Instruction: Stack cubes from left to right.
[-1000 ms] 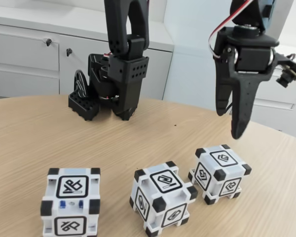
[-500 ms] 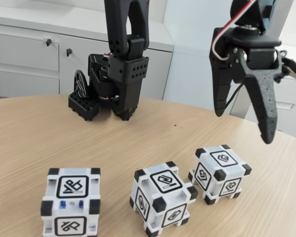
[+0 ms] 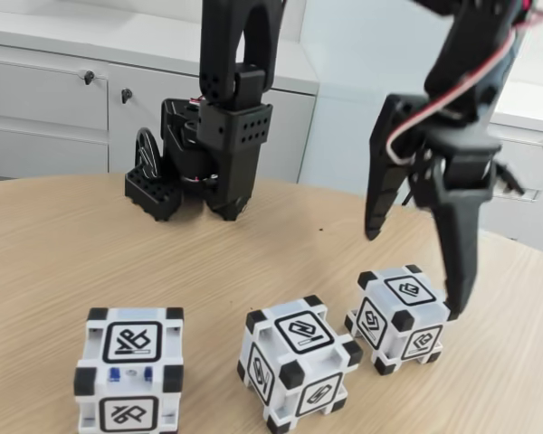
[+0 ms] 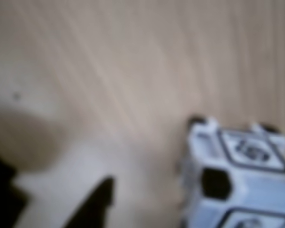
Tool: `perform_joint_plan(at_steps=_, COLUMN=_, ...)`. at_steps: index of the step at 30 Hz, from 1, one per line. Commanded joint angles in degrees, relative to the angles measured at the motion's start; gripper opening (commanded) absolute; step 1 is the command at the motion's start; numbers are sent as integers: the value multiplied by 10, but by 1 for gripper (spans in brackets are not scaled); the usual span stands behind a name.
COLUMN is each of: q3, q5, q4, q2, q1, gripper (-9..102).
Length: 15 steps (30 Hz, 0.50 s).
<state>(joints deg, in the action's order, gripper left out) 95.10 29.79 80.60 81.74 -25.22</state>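
Three cubes (image 3: 306,372) sat apart in a row on the wooden worktop (image 3: 63,253), none stacked yet. The pincer (image 3: 414,276) hung spread wide, empty, apparently straddling the rightmost cube (image 3: 403,316).

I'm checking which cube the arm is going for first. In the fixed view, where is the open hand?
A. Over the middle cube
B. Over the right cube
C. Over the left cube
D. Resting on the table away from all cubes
B: the open hand hangs above the right cube, one finger close by its right side, the other raised to the cube's upper left.
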Motion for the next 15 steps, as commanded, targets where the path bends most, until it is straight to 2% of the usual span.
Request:
perform_joint_plan(at_steps=1, q3=-25, q5=-8, q4=-5, q2=-2, q1=15, gripper=43)
perform_joint_plan(at_steps=9, q3=-26, q5=-47, q4=-11, q2=-3, q1=98, gripper=43)
perform_joint_plan(at_steps=15, q3=-18, q5=-105, q4=-70, q2=-3, q1=111, gripper=43)
